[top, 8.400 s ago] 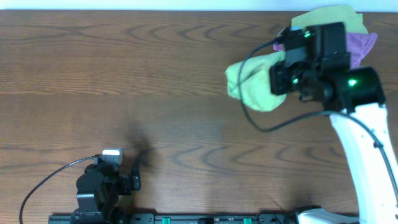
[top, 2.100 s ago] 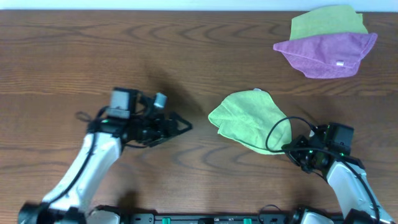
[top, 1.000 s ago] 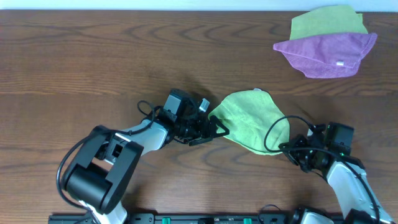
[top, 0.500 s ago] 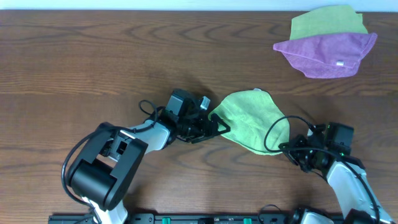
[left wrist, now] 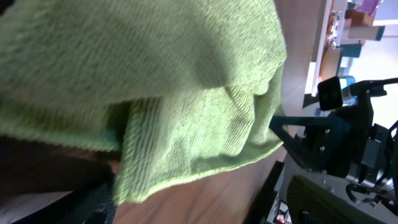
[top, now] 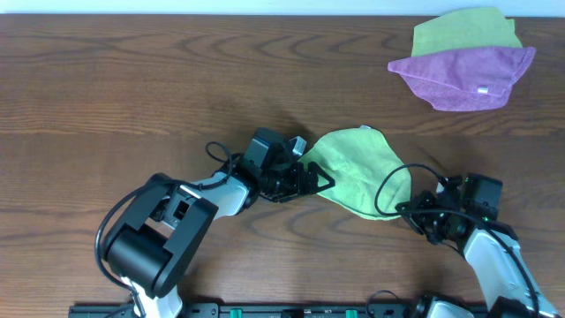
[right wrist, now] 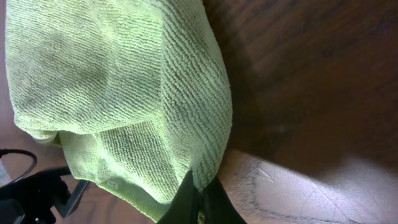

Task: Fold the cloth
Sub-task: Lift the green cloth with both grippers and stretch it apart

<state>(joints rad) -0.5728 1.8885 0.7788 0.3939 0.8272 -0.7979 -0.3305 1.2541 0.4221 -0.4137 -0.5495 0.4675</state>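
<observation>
Stretching low, your left gripper (top: 313, 181) touches cloth (top: 353, 163) left edge, opening unclear; right gripper (right wrist: 199, 200) pinches cloth's near-right corner.

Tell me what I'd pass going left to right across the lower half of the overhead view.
left arm → left gripper → lime-green cloth, lying between the two grippers → right gripper → right arm
</observation>
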